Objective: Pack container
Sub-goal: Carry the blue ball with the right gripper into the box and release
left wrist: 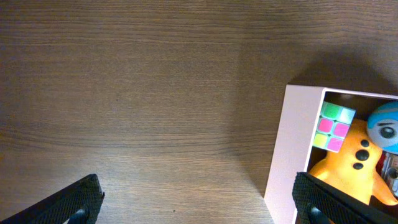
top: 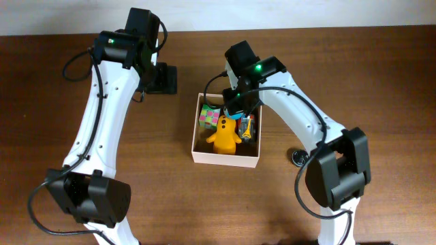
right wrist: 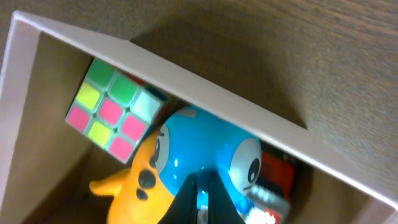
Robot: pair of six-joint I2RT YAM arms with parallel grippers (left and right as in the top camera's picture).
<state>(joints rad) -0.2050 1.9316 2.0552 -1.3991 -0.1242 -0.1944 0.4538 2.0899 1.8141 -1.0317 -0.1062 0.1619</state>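
Observation:
The container (top: 225, 158) is a square cardboard box with white walls, at the table's middle. It also shows in the left wrist view (left wrist: 286, 155) and the right wrist view (right wrist: 205, 87). Inside lie a colour cube (top: 209, 117) (left wrist: 334, 126) (right wrist: 115, 106), a yellow toy figure (top: 225, 139) (left wrist: 354, 165) (right wrist: 134, 186) and a red item (right wrist: 277, 171). My right gripper (top: 240, 109) (right wrist: 202, 186) is over the box, shut above a round blue toy with big eyes (right wrist: 205, 146) (left wrist: 384, 127) above the yellow figure. My left gripper (top: 163, 78) (left wrist: 196, 190) is wide open and empty over bare table, just left of the box.
A small dark round object (top: 298, 157) lies on the table right of the box. The brown wooden table (top: 381, 82) runs all round the box, and its far edge meets a pale wall at the top of the overhead view.

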